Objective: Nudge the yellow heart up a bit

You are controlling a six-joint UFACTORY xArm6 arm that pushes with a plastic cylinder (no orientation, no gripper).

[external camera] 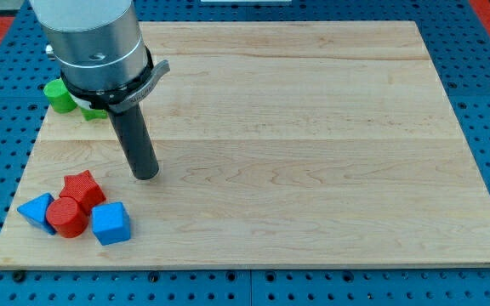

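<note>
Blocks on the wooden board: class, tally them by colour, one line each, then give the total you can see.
Red: 2, a star-like block and a cylinder
Blue: 2
Green: 2, partly hidden
Yellow: 0 visible
Total: 6

dark rod upright, my tip (146, 176) seemingly on board

The pale wooden board (313, 127) shows smooth, matt grain. The arm's silver metal cylinder (92, 38) at upper left looks brushed and faintly shiny; its dark rod (136, 144) is matt. The red star block (83, 189) looks finely textured and the blue block (111, 223) smooth, both matt.
</note>
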